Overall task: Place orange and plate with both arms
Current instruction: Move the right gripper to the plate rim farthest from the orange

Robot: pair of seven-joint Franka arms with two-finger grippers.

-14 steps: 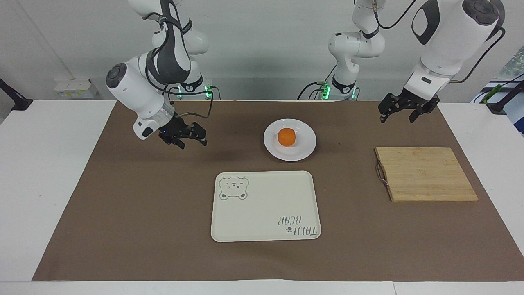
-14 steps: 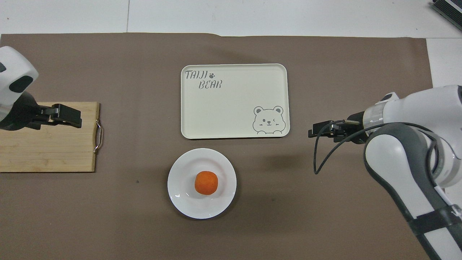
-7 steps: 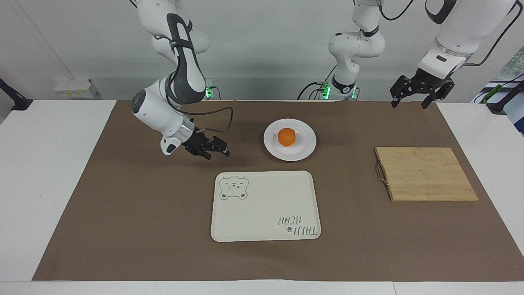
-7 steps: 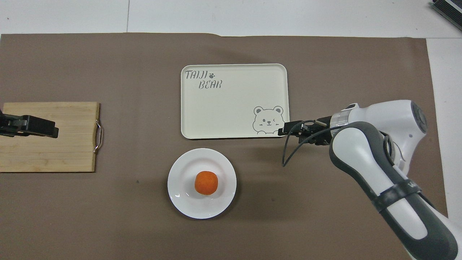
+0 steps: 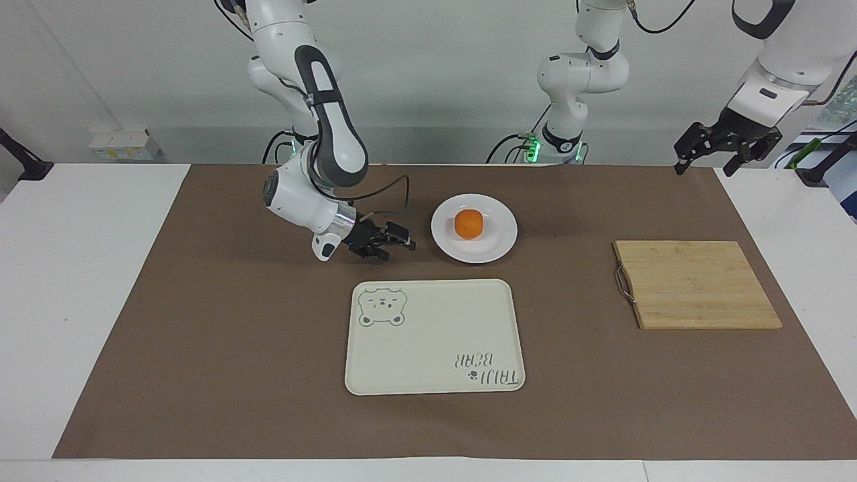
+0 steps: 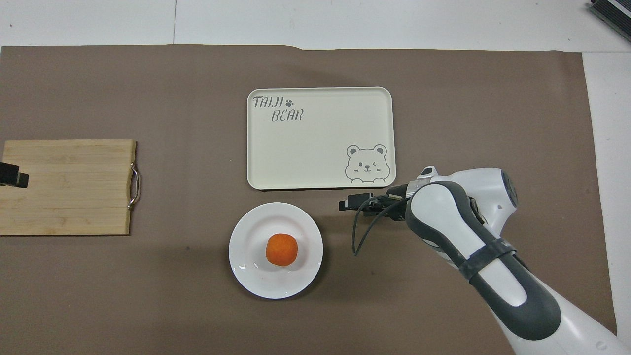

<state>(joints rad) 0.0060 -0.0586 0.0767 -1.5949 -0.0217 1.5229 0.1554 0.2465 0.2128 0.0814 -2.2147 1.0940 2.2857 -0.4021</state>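
The orange sits in the middle of the white plate, which rests on the brown mat close to the robots. My right gripper hangs low over the mat beside the plate, toward the right arm's end, pointing at the plate with a small gap to its rim; it is open and empty. My left gripper is raised over the mat's corner at the left arm's end, open and empty. In the overhead view only its black tip shows, at the frame's edge.
A cream tray with a bear drawing lies farther from the robots than the plate. A wooden cutting board with a metal handle lies toward the left arm's end. The brown mat covers the table's middle.
My right gripper has swept across the mat toward the plate and sunk lower. My left gripper has risen and drawn outward from over the board. Plate and orange have not moved.
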